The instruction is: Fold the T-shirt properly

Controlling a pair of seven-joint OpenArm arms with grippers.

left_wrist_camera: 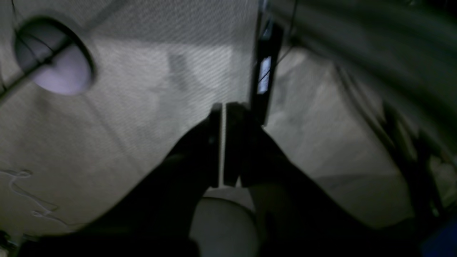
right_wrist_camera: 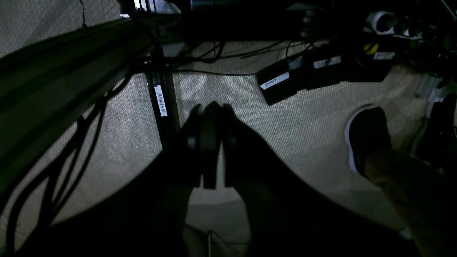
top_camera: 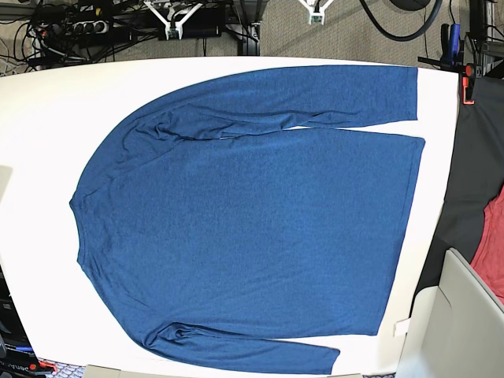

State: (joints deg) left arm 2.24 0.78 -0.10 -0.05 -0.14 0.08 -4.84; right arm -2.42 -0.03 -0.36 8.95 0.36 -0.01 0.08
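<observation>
The T-shirt (top_camera: 252,228), dark blue with long sleeves, lies spread flat on the white table (top_camera: 47,118) in the base view. Its neckline is at the left and its hem at the right. One sleeve runs along the far edge, the other along the near edge. The tips of both grippers show at the top edge of the base view. In the left wrist view my left gripper (left_wrist_camera: 223,107) is shut with nothing between its fingers, hanging over carpet floor. My right gripper (right_wrist_camera: 210,107) is likewise shut and empty above the carpet. Neither wrist view shows the shirt.
A black cloth (top_camera: 476,173) and a red cloth (top_camera: 492,252) lie off the table's right edge, beside a pale box (top_camera: 465,315). Below the right gripper are a black labelled table leg (right_wrist_camera: 162,100), power bricks (right_wrist_camera: 285,84), cables and a person's shoe (right_wrist_camera: 367,139).
</observation>
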